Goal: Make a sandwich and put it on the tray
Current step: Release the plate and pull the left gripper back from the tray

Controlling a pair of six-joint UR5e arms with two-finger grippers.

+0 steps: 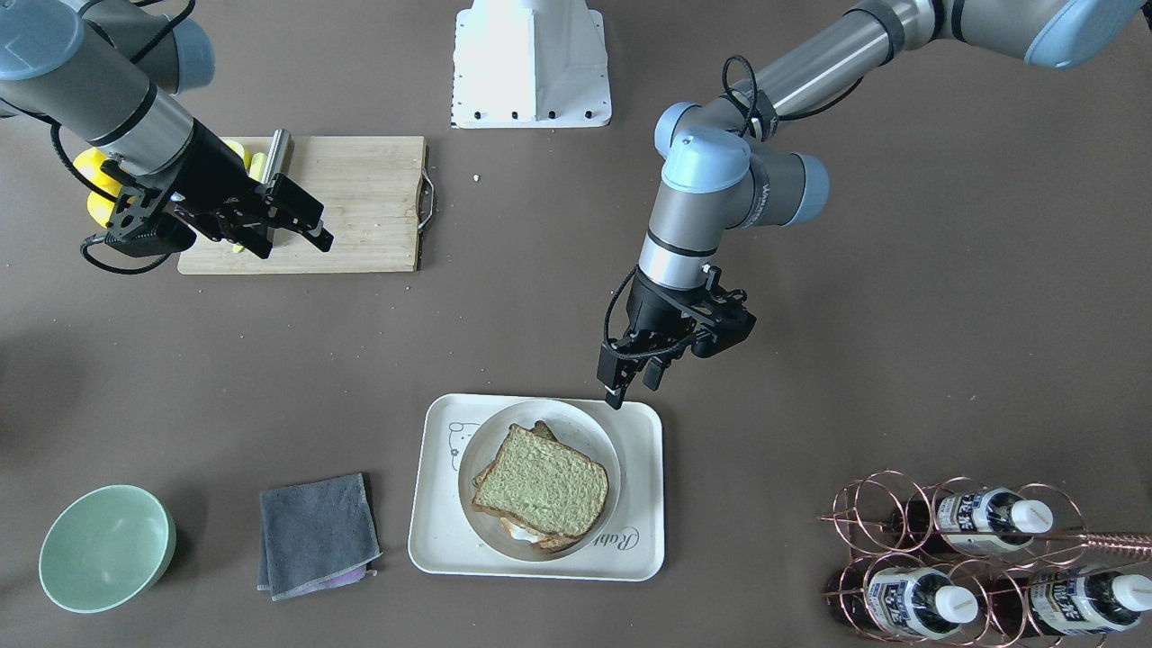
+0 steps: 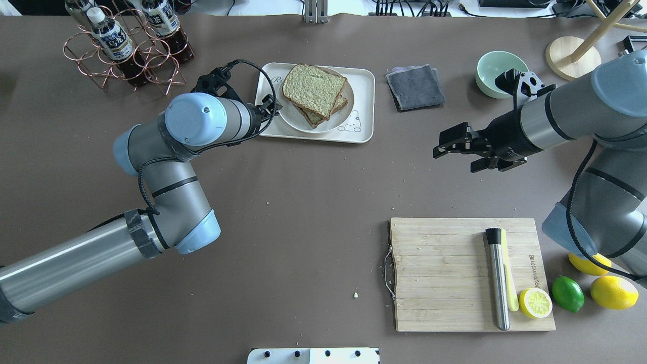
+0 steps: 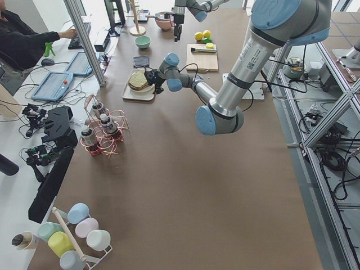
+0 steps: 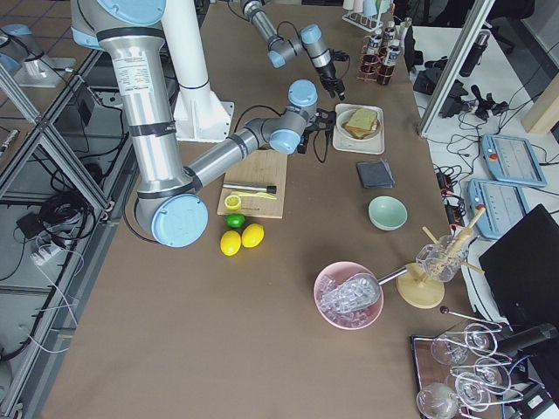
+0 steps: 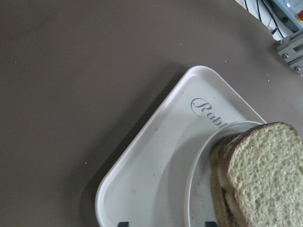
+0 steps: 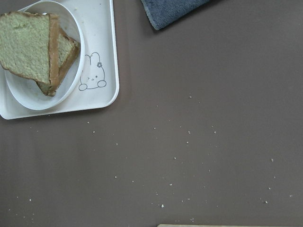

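Brown sandwich (image 1: pixel 540 486) sits on the tray's (image 1: pixel 643 540) plate (image 1: pixel 576 423) beside the left fingers (image 1: pixel 612 382), spread empty, arm angled down; right fingers (image 1: pixel 315 236) spread too.

sandwich (image 1: pixel 540 486): two brown slices stacked, top one skewed, egg edge showing, flat on plate (image 1: pixel 585 430). tray (image 1: pixel 644 540): cream, carries plate, by desk (image 1: pixel 810 432) far edge, mid-length.

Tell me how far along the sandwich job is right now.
Done: the sandwich is stacked, with egg showing at its edge. It lies on the round plate, which sits on the tray. In hand: nothing. The left gripper hangs open at the tray's edge, and the right gripper is open and empty, well away. Left: apparently only withdrawing the arms.
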